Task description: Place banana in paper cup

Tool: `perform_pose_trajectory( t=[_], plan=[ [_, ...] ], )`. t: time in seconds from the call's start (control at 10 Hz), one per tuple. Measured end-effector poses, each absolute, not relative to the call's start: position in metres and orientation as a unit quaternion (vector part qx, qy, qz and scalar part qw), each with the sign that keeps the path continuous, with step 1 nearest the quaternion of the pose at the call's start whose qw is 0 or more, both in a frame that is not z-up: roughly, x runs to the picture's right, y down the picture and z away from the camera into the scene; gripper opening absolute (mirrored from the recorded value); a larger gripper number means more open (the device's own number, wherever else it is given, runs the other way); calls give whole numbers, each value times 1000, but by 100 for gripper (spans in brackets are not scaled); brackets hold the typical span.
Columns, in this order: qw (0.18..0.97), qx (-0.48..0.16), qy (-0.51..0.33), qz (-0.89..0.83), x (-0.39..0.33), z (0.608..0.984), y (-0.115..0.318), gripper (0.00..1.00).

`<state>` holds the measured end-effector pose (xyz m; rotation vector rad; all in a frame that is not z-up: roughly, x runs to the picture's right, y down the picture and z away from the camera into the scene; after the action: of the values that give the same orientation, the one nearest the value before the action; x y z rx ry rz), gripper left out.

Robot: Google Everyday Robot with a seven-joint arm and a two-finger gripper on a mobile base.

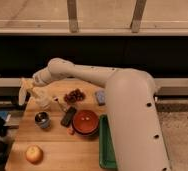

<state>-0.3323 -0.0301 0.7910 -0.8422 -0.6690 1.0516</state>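
At the table's (57,150) far left corner the gripper (31,90) hangs clenched on the banana (23,92), its peel strips drooping just left of and above the paper cup (43,101). Nearer sit a dark cup (42,119), a red bowl (85,122) and an apple (34,154).

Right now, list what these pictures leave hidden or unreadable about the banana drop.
- Gripper, camera view: at the table's far left, above the paper cup; its grip is not readable, hidden by the banana and the wrist.
- Paper cup: rim and inside too blurred to tell whether anything is in it.
- Banana: pale strips merge with the gripper, so its end is unclear.
- Table: near edge cut off by the bottom of the frame.
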Motion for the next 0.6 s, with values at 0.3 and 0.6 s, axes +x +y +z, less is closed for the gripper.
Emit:
perform_pose_trajectory(
  t=[0.3,0.6],
  plan=[
    [740,-372,-291,480,-331,805,-31,40],
    [737,-374,-282,488,-325,815,-29,64]
  ],
)
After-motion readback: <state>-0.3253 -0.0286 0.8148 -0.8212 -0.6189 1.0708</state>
